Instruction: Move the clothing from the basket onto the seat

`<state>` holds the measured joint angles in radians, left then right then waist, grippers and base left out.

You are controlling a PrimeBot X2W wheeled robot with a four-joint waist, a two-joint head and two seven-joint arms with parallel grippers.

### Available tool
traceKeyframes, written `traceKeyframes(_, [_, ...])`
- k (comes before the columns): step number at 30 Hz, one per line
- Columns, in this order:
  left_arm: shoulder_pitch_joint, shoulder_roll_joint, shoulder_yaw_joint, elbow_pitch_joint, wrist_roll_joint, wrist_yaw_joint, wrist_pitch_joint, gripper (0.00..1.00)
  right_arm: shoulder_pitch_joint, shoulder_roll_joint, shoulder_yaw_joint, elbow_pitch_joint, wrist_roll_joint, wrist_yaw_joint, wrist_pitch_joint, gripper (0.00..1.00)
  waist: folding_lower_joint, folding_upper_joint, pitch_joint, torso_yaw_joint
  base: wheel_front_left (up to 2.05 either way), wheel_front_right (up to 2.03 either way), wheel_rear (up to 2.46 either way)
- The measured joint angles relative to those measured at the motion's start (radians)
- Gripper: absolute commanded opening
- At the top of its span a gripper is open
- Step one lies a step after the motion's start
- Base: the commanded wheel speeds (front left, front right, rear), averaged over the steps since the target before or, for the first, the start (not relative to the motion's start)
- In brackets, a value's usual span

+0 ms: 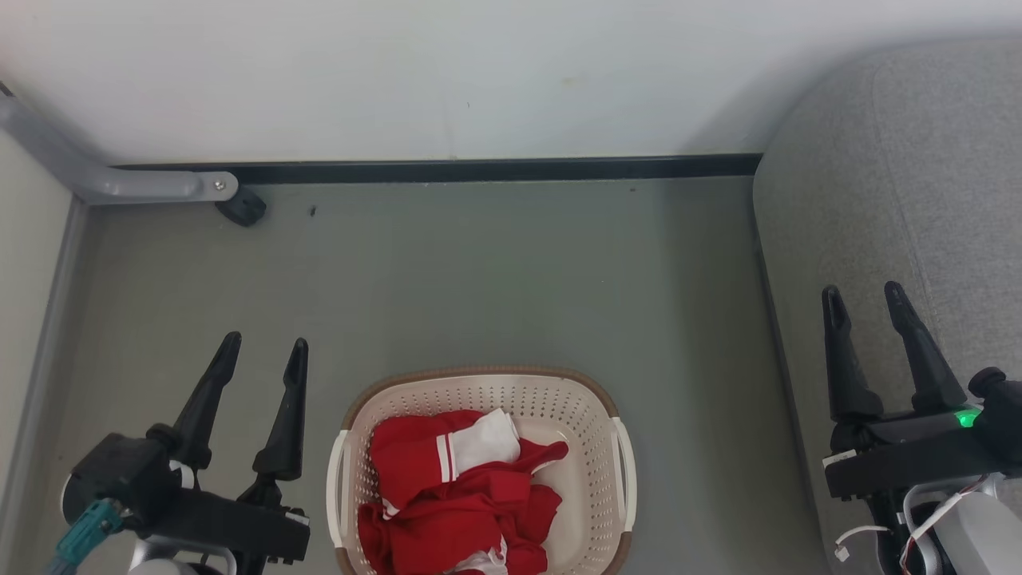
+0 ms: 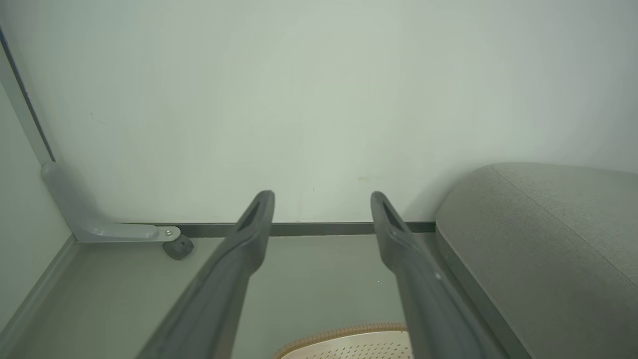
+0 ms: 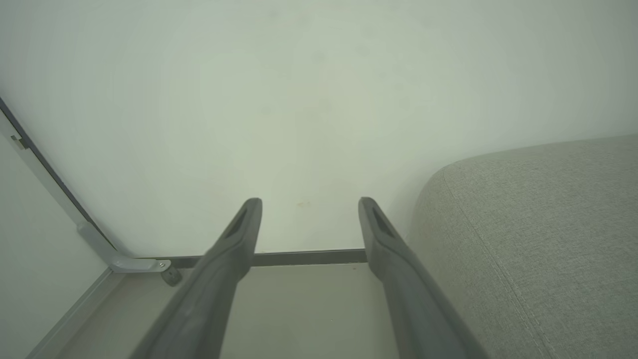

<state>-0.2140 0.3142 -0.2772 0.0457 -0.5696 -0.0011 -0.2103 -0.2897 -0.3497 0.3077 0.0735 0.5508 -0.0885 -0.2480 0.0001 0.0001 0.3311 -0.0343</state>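
Counted one basket, one seat, two grippers. Found the clothing heaped red and white inside the basket, on the floor between the grippers; could not tell how many garments. Saw the left gripper and right gripper both spread wide, gripping nothing, the right one at the seat's edge.

My left gripper sits at the lower left of the head view, fingers spread and pointing up the frame. My right gripper sits at the lower right, likewise spread and empty.
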Motion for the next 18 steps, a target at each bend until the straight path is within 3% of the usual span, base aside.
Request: traceKeyframes(18, [-0.126,-0.036,-0.069,0.137,0.009,-0.044,0.04,1.0,-0.08,0.008,-0.04,-0.013,-0.015,-0.001,-0.001,1.0,0.0001,0.0,0.149,-0.015,0.0,0.0,0.0])
